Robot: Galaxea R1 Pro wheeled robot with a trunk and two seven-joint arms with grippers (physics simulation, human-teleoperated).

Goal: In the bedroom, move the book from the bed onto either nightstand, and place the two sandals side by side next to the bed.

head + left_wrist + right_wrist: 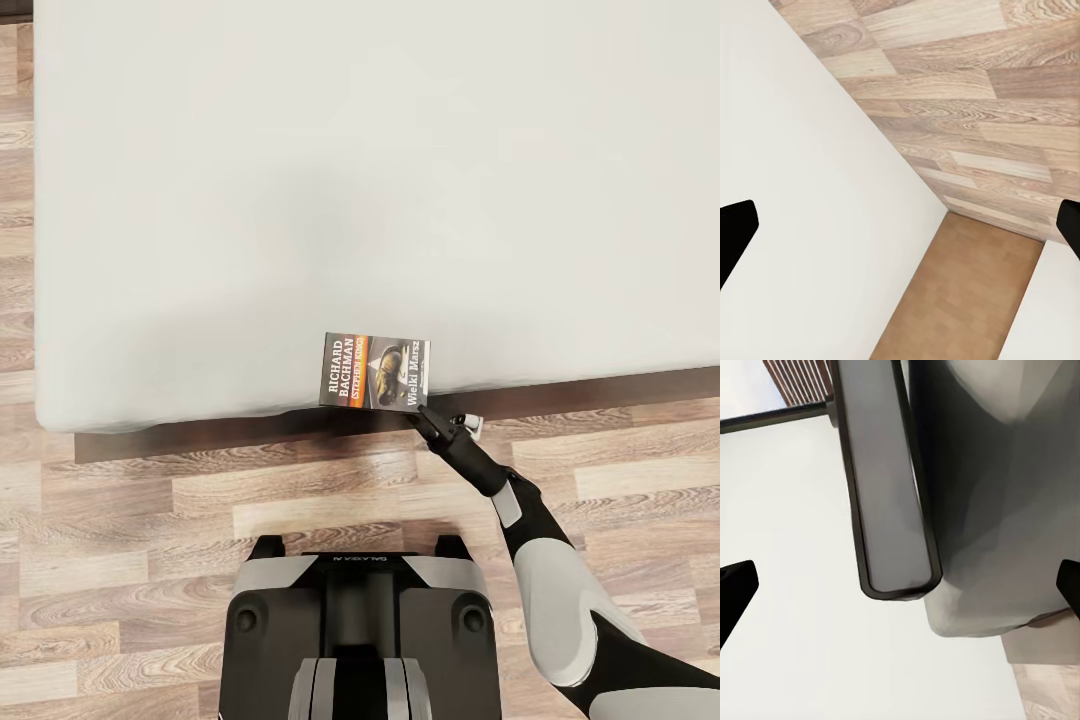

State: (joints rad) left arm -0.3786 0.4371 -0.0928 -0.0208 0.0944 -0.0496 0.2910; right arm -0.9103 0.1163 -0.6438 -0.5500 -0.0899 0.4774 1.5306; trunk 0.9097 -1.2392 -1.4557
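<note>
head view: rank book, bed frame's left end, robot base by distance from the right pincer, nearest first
1. book, at the mattress edge, right against the right pincer.
2. robot base, on the floor below and left of the pincer.
3. bed frame's left end, a dark strip under the mattress, far left.

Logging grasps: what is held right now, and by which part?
The right gripper reaches the book's near corner, but a closed grip cannot be told.

Light wood-plank floor [120, 520] — brown and tan boards — runs along the foreground, grain plainly visible.
</note>
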